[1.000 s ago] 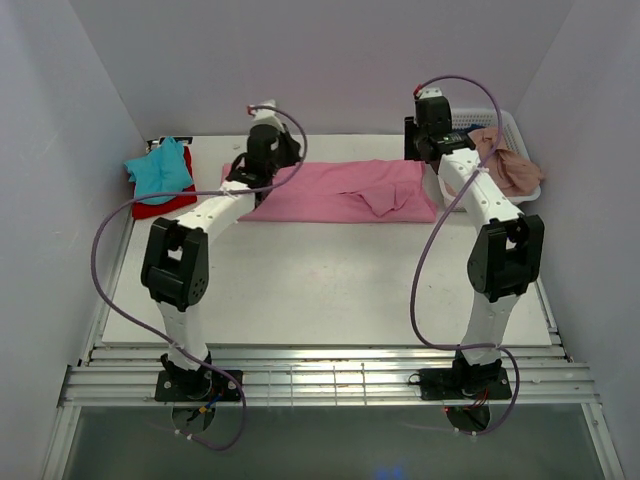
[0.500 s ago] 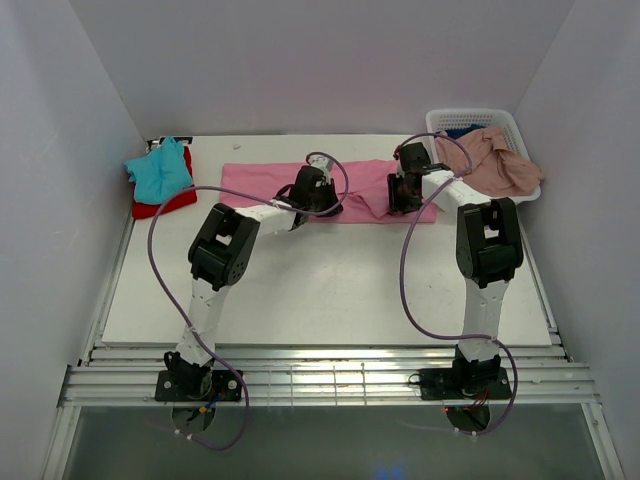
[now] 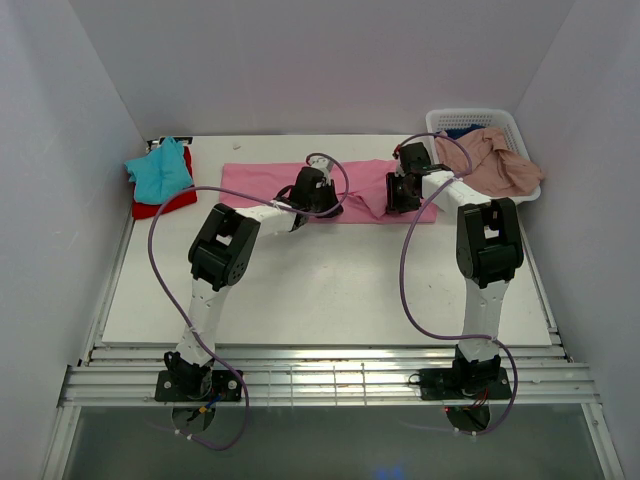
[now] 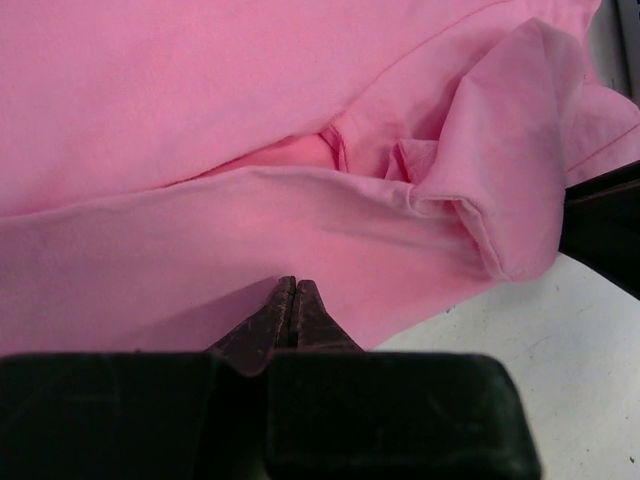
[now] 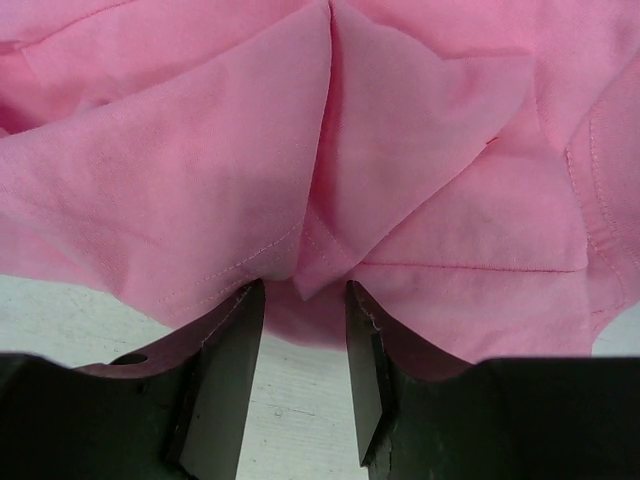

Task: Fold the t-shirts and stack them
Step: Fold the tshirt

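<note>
Both grippers are working the near hem of the bright pink t-shirt (image 3: 265,180), stretched across the far table (image 3: 330,285): left gripper (image 4: 292,292) pinching it with fingers pressed together, right gripper (image 5: 302,292) straddling a fold, fingers spread (nothing gripped); releasing low and backing straight off is looking safest for the crease

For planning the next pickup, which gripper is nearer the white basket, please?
Right. The right gripper is just left of the basket; the left gripper is farther left, on the pink shirt.
</note>
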`<state>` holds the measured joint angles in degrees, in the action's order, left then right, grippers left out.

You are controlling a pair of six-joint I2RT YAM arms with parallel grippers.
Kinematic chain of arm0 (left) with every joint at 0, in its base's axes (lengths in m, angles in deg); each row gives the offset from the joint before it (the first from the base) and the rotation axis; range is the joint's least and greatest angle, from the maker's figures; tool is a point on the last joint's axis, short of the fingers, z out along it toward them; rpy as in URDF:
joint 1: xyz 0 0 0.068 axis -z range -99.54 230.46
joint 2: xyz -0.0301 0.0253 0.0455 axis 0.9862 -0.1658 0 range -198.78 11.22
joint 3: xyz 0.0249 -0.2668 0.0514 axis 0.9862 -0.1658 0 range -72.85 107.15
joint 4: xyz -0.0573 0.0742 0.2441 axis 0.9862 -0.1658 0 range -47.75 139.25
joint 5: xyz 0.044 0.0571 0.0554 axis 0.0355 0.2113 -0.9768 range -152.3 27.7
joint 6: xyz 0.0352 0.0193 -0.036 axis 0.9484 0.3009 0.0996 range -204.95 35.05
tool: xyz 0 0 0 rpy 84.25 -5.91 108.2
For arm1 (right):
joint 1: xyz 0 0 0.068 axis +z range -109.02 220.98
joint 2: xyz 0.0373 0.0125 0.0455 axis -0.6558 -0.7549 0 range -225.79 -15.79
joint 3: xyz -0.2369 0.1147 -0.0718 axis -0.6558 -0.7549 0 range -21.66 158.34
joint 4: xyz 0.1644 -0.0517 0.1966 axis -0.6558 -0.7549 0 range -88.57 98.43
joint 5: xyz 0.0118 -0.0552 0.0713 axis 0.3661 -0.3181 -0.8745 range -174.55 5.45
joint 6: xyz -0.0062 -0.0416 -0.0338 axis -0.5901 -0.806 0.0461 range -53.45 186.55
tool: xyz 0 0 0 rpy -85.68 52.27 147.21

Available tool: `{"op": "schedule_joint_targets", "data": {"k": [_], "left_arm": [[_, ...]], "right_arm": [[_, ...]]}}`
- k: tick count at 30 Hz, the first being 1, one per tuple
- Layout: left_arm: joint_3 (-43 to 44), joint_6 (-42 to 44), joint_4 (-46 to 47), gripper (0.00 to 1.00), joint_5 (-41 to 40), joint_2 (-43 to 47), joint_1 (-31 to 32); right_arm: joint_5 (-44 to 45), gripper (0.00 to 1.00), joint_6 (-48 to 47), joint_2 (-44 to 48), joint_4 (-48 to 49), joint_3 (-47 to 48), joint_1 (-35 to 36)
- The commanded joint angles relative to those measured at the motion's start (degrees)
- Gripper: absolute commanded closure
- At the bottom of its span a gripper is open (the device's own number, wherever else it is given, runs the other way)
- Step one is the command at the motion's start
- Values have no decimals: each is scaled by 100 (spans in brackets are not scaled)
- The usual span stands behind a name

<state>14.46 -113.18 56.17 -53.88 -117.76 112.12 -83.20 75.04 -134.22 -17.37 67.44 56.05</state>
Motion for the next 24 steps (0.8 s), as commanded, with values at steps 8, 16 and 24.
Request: {"op": "schedule_joint_targets", "data": {"k": [8,16,24], "left_arm": [[-363,-16,82,100,-43,436,24],[-556,-16,99,100,10,489,24],[-926,-77,169,100,10,568,33]], "right_arm": [[-161,81,47,49,242,344,22],[111,92,-40,-31,295,555,22],[831,92,74,-601,251,1767,13]]}}
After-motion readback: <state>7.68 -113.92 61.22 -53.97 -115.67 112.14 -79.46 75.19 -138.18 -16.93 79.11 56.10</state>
